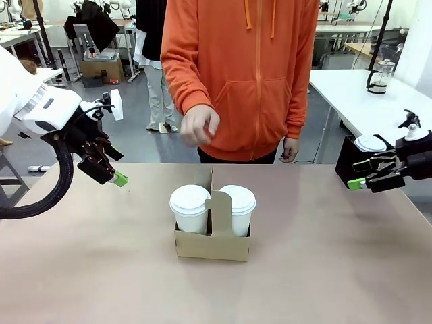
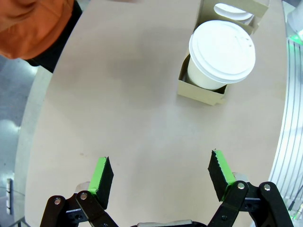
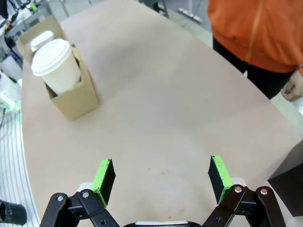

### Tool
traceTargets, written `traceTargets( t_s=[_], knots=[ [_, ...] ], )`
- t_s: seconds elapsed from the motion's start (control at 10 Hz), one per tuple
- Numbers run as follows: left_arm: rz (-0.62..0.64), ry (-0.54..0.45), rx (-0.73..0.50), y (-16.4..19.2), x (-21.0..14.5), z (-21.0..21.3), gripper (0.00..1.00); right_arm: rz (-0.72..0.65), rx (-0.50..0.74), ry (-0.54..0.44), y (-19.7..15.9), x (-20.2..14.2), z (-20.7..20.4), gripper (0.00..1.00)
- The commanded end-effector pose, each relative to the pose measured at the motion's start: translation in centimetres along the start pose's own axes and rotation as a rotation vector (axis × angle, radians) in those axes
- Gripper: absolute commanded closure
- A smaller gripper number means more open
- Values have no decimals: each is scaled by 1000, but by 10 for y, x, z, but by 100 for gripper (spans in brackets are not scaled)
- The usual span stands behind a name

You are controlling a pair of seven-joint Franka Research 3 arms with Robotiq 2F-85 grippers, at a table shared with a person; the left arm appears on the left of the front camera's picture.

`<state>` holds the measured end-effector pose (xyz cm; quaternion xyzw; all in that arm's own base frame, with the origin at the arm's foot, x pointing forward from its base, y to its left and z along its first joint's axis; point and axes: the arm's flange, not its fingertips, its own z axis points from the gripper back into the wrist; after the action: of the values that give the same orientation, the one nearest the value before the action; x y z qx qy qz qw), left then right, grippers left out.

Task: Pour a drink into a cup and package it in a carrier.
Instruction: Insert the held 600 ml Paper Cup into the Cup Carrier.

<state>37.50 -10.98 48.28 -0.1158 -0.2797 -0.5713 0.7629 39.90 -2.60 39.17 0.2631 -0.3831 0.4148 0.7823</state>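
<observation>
Cardboard is what matters here: the carrier (image 1: pixel 212 244) looks light and thin-walled, stiff along its folds but easy to crush or tip, and the two lidded white cups (image 1: pixel 190 208) seated in its pockets make it top-heavy if they hold liquid. Whether either holds the drink cannot be told, as the lids hide it. My judgement is that the upright handle panel (image 1: pixel 217 210) between the cups is the safest hold, pinched across its flat faces, not the cup walls, which are smooth paper and would dent.

The left gripper (image 1: pixel 108 170) hangs released, holding nothing, with the carrier ahead of its spread fingers and well apart. The right gripper (image 1: pixel 368 174) is likewise released and empty, the carrier far ahead and off to one side of its fingertips. A black box (image 1: pixel 349 160) sits just behind that gripper, a person's hand (image 1: pixel 199 125) hovers beyond the carrier
</observation>
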Motion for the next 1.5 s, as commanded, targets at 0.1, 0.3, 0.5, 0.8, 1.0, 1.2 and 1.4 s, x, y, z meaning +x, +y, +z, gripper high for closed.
traceTargets(
  t_s=[0.1,0.3,0.5,0.8,1.0,1.2,1.4],
  knots=[
    [17,-10,-8,0,1,0,0,10,5,-1,-1,1,1,0],
    [17,-10,-8,0,1,0,0,10,5,-1,-1,1,1,0],
    [17,-10,-8,0,1,0,0,10,5,-1,-1,1,1,0],
    [17,-10,-8,0,1,0,0,10,5,-1,-1,1,1,0],
    [17,-10,-8,0,1,0,0,10,5,-1,-1,1,1,0],
    [17,-10,-8,0,1,0,0,10,5,-1,-1,1,1,0],
    [17,-10,-8,0,1,0,0,10,5,-1,-1,1,1,0]
  ],
)
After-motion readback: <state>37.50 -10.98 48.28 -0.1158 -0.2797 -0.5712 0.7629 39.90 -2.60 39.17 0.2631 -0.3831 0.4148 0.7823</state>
